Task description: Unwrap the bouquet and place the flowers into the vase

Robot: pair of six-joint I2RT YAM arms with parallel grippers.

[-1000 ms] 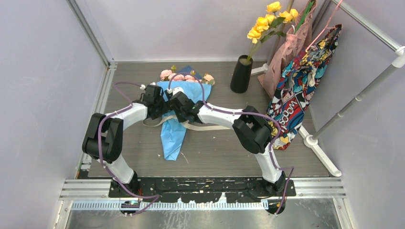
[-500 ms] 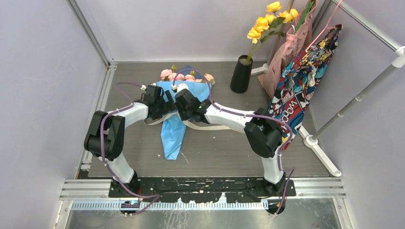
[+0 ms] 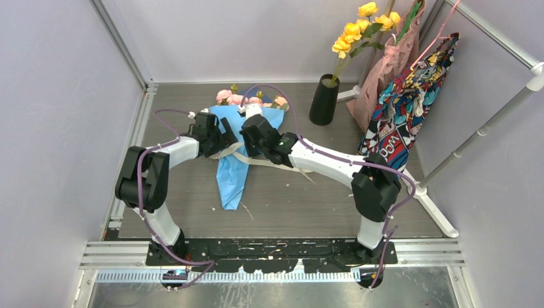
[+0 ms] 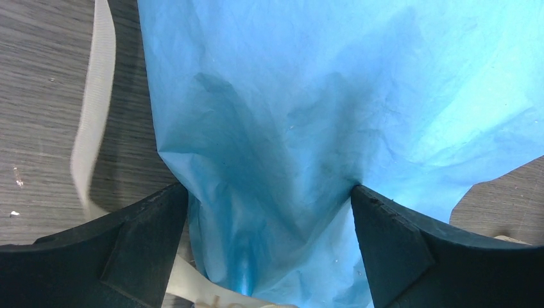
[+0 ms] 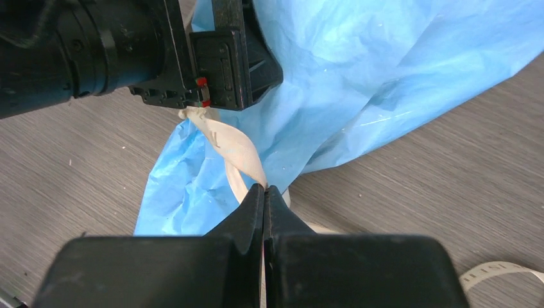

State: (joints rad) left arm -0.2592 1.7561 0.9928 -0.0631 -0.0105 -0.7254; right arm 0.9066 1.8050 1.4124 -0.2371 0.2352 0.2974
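I am reading the table first: the bouquet is lying flat on it, its long axis running from the near paper tip to the flowers at the far end, well left of the vase. The left gripper is straddling the bouquet crosswise, jaws spread wide. The right gripper, just right of it, is pinching the ribbon with jaws pressed together. I am judging a rightward pull, across that axis.

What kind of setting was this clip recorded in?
Probably a lab robot cell, not a home: plain pale panels on aluminium framing enclose a wood-look table, two robot arms are bolted at its near edge, and a rack of bags stands beside.
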